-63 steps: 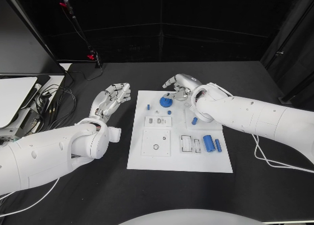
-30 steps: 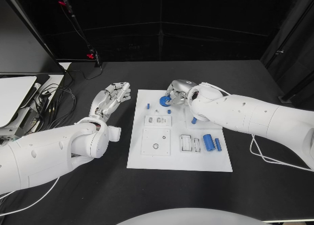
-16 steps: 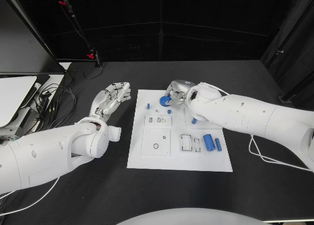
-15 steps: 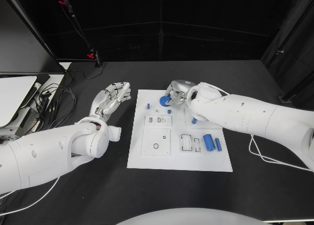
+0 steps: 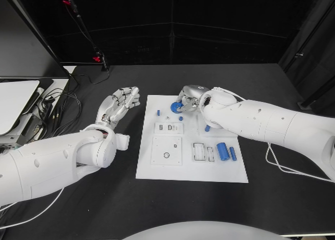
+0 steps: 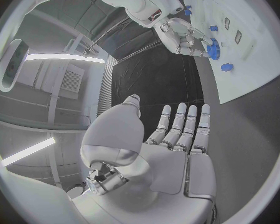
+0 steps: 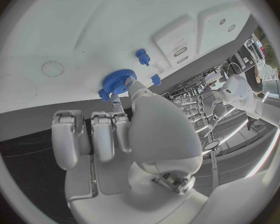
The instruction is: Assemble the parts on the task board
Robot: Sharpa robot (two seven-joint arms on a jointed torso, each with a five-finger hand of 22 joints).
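Assembly looks barely begun: right hand (image 5: 188, 99) pinches a gear (image 5: 177, 106) at the board's (image 5: 190, 172) 12 o'clock; loose parts remain. Left hand (image 5: 118, 105) spread, idle.

black table (image 5: 175, 210), black curtain backdrop (image 5: 211, 35) behind it, white surface (image 5: 9, 107) off the table's left edge, cables (image 5: 59, 112) beside it, stand with red clips (image 5: 84, 35) far left
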